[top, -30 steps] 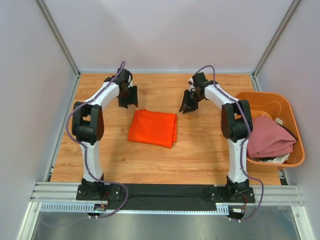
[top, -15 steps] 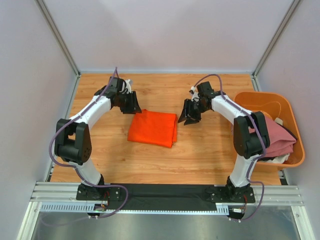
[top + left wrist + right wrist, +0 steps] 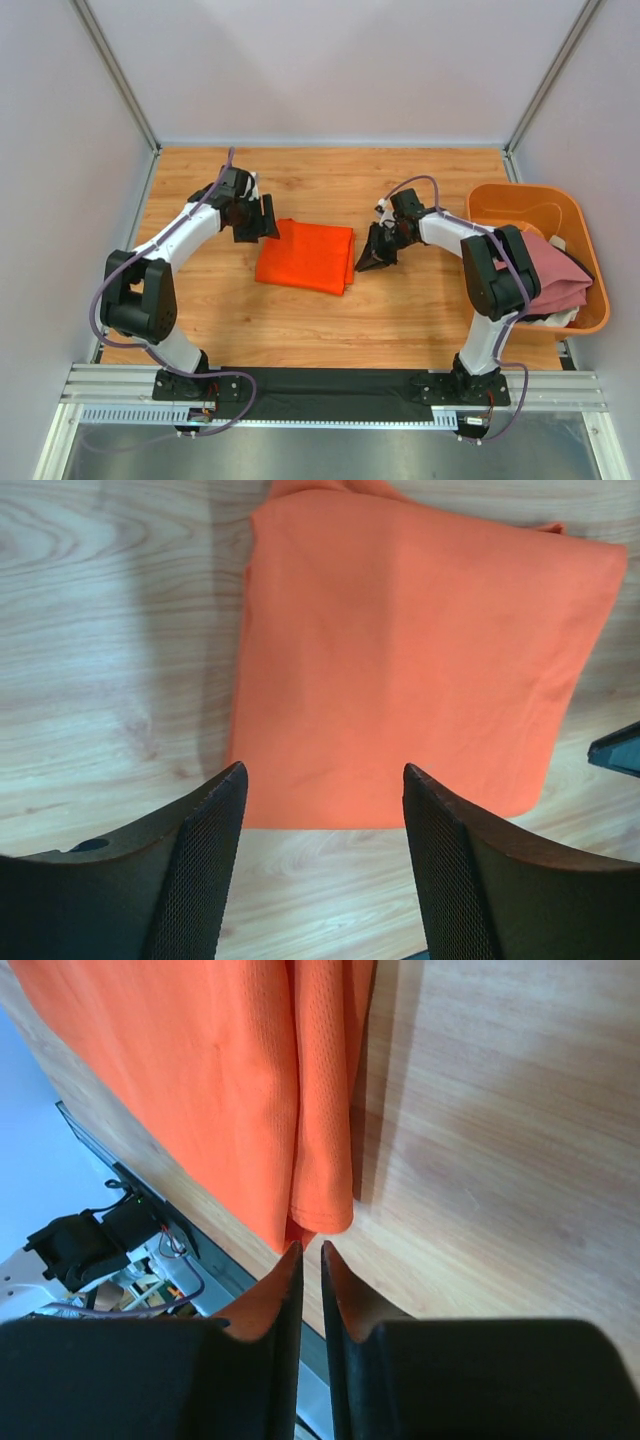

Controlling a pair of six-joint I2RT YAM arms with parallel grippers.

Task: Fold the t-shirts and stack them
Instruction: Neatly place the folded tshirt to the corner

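The orange t-shirt (image 3: pixel 305 257) lies folded into a flat rectangle in the middle of the table; it also fills the left wrist view (image 3: pixel 400 660). My left gripper (image 3: pixel 262 224) hovers open at its far left edge, fingers (image 3: pixel 325 770) spread wide with only bare wood and the cloth's edge between them. My right gripper (image 3: pixel 367 262) is at the near right corner, its jaws (image 3: pixel 311 1247) almost together and just beside the layered corner of the orange t-shirt (image 3: pixel 220 1080). A pink t-shirt (image 3: pixel 540 275) lies bunched in the tub.
The rigid orange tub (image 3: pixel 520 195) stands at the right edge of the table, with dark and white cloth under the pink one. Grey walls close in the back and both sides. The arm bases and a black rail run along the near edge.
Both grippers came toward the near side of the table, to the orange t-shirt. The left moved to its far left edge and opened wider; the right moved to the near right corner and closed.
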